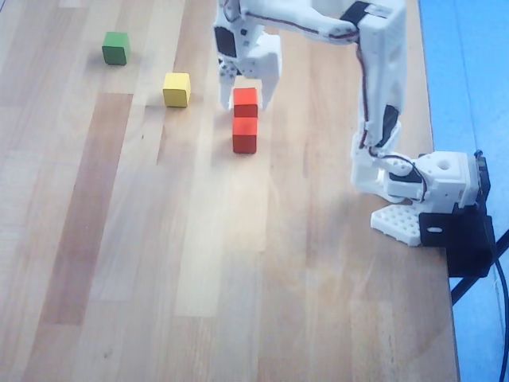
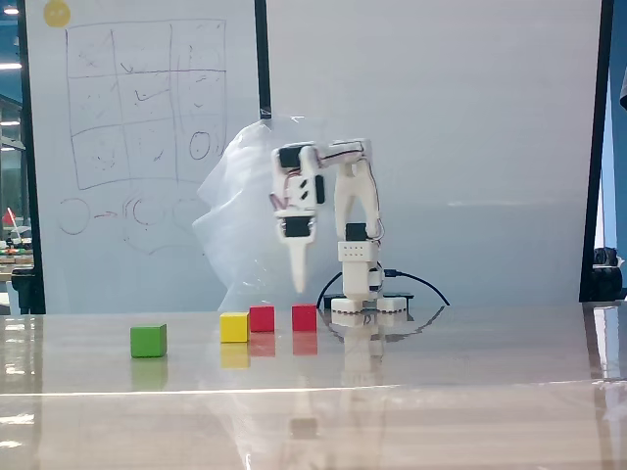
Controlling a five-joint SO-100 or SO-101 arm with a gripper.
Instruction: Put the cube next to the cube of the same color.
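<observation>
Fixed view, lower left to center: green cube [image 2: 148, 340], yellow cube [image 2: 234, 327], then 2 red cubes apart. Overhead view, upper center: the cube [image 1: 245, 103] is near the cube of the same color [image 1: 244, 135]; gripper [image 1: 244, 95] straddles the cube, fingers spread, released.

Wooden table [image 1: 119, 263]: 2 red cubes [image 1: 245, 131], yellow cube [image 1: 176, 89], green cube [image 1: 115, 48].

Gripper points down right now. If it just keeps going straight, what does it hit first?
Likely the red cube nearest the gripper, or bare table just beside it. The fixed view shows the fingertips above the cubes; exact alignment is unclear.
</observation>
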